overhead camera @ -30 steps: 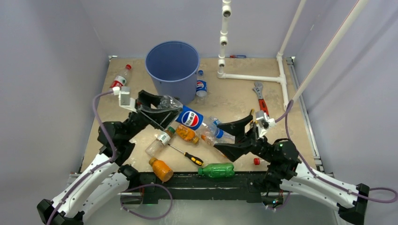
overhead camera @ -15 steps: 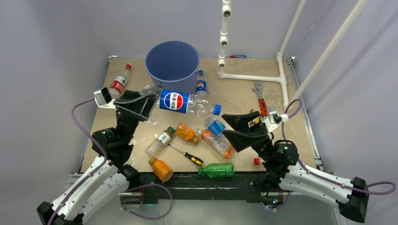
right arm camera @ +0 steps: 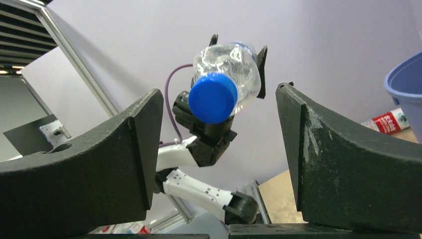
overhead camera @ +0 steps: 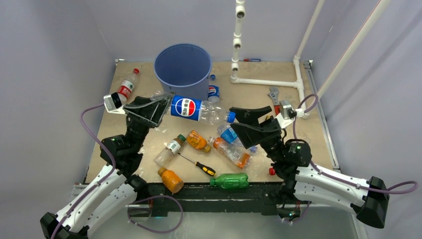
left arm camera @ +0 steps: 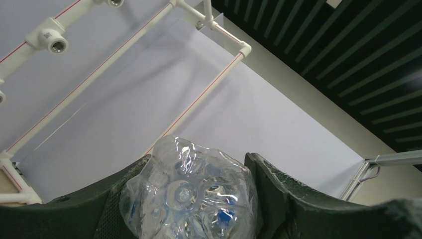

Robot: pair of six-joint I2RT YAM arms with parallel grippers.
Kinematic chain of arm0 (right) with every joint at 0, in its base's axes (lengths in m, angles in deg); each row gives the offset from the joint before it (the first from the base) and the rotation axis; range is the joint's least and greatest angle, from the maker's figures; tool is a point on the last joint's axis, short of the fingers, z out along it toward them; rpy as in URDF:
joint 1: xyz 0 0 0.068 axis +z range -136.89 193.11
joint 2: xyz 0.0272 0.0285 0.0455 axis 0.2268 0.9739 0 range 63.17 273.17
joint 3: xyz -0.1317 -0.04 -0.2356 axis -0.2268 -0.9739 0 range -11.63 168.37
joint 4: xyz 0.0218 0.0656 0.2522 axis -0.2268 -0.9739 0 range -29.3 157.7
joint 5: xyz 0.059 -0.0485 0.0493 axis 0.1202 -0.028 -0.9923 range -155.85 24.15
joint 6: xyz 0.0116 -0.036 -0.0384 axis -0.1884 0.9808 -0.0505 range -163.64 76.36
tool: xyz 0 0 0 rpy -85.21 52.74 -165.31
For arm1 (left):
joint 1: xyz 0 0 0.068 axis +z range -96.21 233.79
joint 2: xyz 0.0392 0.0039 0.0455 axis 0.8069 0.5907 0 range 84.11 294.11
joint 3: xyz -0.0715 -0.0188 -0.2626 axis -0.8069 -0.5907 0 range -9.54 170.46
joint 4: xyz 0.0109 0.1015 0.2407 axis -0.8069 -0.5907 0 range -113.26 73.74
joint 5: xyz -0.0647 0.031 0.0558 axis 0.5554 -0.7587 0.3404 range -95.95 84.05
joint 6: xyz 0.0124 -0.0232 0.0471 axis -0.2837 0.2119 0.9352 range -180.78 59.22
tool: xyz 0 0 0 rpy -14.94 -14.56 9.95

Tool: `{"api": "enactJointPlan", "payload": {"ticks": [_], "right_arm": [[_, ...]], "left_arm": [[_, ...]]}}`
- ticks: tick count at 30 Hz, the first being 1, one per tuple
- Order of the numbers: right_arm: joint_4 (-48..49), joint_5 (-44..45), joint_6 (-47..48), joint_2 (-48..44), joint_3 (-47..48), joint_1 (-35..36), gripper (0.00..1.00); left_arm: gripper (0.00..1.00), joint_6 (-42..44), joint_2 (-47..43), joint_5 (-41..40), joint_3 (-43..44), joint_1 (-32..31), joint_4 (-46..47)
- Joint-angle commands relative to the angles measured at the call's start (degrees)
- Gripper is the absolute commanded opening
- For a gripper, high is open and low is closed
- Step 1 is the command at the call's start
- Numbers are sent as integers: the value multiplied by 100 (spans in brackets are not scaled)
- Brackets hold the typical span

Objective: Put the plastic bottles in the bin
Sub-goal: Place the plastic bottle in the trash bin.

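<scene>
The sandy tabletop (overhead camera: 298, 107) carries everything, and the blue bin (overhead camera: 182, 69) stands upright at its far side. My left claw (overhead camera: 159, 107) is pinching the crumpled base of a Pepsi bottle (overhead camera: 186, 107), holding it level in the air on the near side of the bin. My right claw (overhead camera: 238, 119) is spread, one jaw on each side of that bottle's blue cap (right arm camera: 213, 98), with a gap on both sides. More bottles lie loose on the tabletop: a green bottle (overhead camera: 230, 180) at the near edge, an orange bottle (overhead camera: 198, 141) mid-table and a red-labelled bottle (overhead camera: 127, 85) left of the bin.
</scene>
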Motion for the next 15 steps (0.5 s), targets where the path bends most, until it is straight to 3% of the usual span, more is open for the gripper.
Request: {"api": "enactJointPlan", "payload": {"ticks": [1,4,7,9,15], "right_arm": [[201,83,28,153,418,-2,79],[205,-22,-34,246,470,-1,74],[115,-177,-83,342,562,-1,81],[91,-200,-126,375,587,-1,81],[81,-147,-228,465,643,-1,53]], "left_arm": [[0,-114,-23,11,21,-24,320],[0,-103,-28,28,47,-25,333],[0,-49,-45,37,56,-26,289],[0,-51,-50,36,50,-27,264],[0,-51,-48,44,31,-26,263]]}}
